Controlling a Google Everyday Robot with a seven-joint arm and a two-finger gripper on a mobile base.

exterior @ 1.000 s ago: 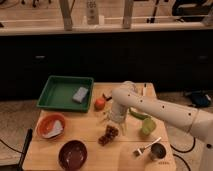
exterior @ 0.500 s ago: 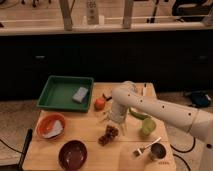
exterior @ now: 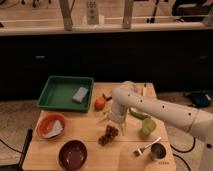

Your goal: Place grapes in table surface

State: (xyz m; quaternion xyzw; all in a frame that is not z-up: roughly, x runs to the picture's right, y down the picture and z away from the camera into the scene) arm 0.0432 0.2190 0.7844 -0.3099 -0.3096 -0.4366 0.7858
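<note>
Grapes (exterior: 109, 134) lie diagonal – pincer (exterior: 114, 122) just above.

The gripper (exterior: 116, 121) hangs low over the worktop (exterior: 80, 131), just above the grapes (exterior: 108, 134). Bare wood lies left of the grapes, btwn the orange bowl (exterior: 50, 125) & the arm. More bare wood sits near the front edge, btwn the dark bowl (exterior: 73, 154) & the metal cup (exterior: 158, 151). The orange fruit (exterior: 100, 103) & green tray (exterior: 65, 93) block the back. A green cup (exterior: 147, 126) blocks the right side.
</note>
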